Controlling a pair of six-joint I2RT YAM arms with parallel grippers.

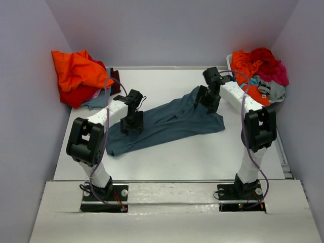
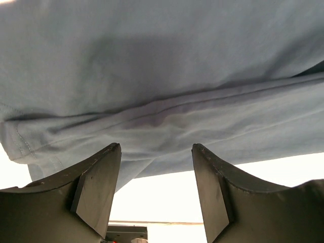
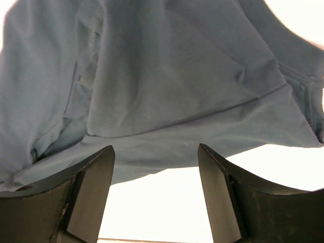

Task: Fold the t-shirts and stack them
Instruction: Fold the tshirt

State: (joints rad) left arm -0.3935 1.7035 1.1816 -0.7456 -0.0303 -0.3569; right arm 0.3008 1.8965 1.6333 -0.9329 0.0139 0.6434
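Note:
A dark slate-blue t-shirt (image 1: 167,124) lies crumpled in a long diagonal band across the middle of the table. My left gripper (image 1: 131,127) hangs over its left part, open and empty; in the left wrist view the cloth (image 2: 162,76) fills the space beyond the spread fingertips (image 2: 109,167). My right gripper (image 1: 207,104) hangs over the shirt's far right end, open and empty; in the right wrist view the folded cloth (image 3: 167,86) lies just past the fingertips (image 3: 104,164).
A pile of orange and red shirts (image 1: 78,76) sits at the far left corner. A heap of orange, red, magenta, teal and grey shirts (image 1: 260,73) sits at the far right corner. White tabletop (image 1: 202,157) lies nearer me, purple walls around.

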